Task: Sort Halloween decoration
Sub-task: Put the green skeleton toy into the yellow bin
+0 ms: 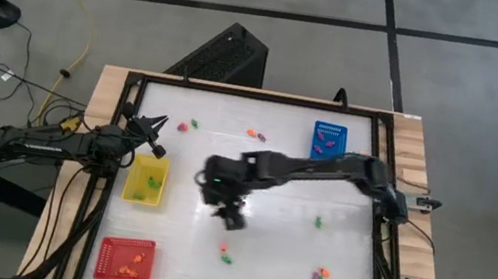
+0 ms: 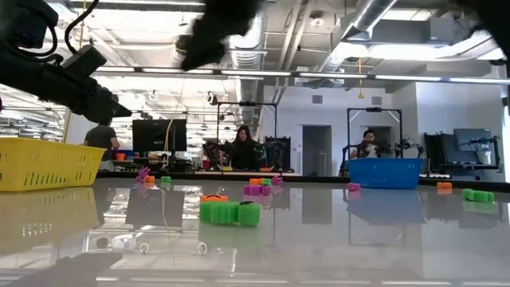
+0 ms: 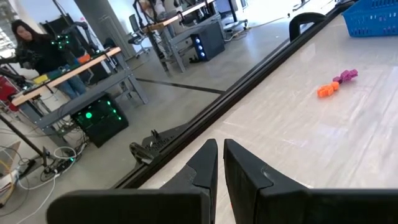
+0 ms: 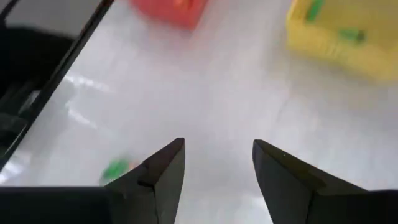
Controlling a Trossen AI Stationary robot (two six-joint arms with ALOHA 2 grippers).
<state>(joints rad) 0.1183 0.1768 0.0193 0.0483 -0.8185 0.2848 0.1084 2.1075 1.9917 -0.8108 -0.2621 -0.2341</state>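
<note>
Centrally, the right gripper (image 1: pixel 233 220) is hovering over bare table (image 1: pixel 279 200), its fingers (image 4: pixel 165 171) spread and holding nothing. Three trays are showing: yellow tray (image 1: pixel 146 181), red tray (image 1: pixel 125 259), blue tray (image 1: pixel 328 141). Halloween decoration pieces (image 1: pixel 226 253) are lying scattered, too small to count. Beside the yellow tray, the left gripper (image 1: pixel 156 136) is waiting, clenched.

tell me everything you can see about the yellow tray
The yellow tray is a rectangular basket with mesh walls, plastic by the look of it, sitting flat on the white table toward its left side. A few green pieces lie inside. The red tray sits apart from it. The left gripper hovers at its edge; contact is unclear.
</note>
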